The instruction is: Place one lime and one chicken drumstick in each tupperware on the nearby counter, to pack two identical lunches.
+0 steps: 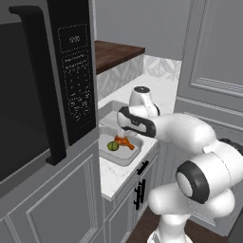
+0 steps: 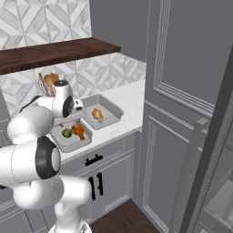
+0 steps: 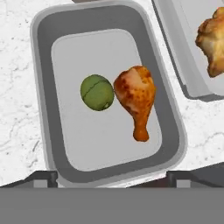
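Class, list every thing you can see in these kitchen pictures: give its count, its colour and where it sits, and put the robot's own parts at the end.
tupperware: two, light grey; near one and far one side by side on the counter.
lime: one, green; in the near tupperware, beside a drumstick.
chicken drumsticks: two, golden brown; one in the near tupperware, one in the far one.
counter: one, white marble-look; over grey cabinets.
wooden top: one, dark brown; above the counter.
microwave: one, black; left of the counter.
cabinet handles: black bars; on the grey doors.
arm: one, white with dark joints; over the counter.
pincer: one, dark, open; above the near tupperware.
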Controlling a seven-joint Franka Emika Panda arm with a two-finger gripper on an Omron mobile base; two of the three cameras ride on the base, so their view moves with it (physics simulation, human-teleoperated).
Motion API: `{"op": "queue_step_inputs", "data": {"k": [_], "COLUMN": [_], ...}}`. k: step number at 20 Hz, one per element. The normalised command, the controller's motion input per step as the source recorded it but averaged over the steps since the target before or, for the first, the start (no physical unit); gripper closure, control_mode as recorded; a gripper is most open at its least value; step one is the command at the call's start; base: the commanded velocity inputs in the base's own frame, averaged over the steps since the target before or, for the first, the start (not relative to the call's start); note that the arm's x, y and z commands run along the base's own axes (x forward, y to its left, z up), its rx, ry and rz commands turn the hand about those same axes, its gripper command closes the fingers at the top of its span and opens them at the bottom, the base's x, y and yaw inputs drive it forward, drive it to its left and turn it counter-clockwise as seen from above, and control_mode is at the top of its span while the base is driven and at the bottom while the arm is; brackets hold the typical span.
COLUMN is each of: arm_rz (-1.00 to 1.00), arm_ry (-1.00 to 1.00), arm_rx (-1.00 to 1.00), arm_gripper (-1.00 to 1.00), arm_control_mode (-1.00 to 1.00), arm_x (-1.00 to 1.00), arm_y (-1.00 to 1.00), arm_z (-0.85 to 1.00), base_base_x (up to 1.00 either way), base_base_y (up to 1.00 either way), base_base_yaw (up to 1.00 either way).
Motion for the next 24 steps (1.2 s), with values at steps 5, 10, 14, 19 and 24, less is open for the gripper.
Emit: {"op": "queue_step_inputs", "data": {"k": [5,10,14,19,24], "arm_rz": [-0.08,-0.10,-0.08,-0.16,-0.11], "arm_ry": [0.00,0.00,0.00,0.00,-0.01], "arm_rx": [0.00,0.00,0.01,0.06,0.04], "arm_gripper": [-1.00,-1.00,-1.00,-1.00,-1.00], "arm_control_mode": [-1.00,-1.00,-1.00,-1.00,-1.00], "arm_x": [-0.79,-0.91,-1.00,-1.00,-0.98], "arm_y": [-0.60,-0.49,-0.26,-0.14,-0.21], "arm_z": [0.42,0.68,0.77,0.52,0.20], "base_base_x": [0.00,0.00,0.00,0.00,0.00], "base_base_y": [0.00,0.00,0.00,0.00,0.00], "base_base_yaw": [0.00,0.00,0.00,0.00,0.00]}}
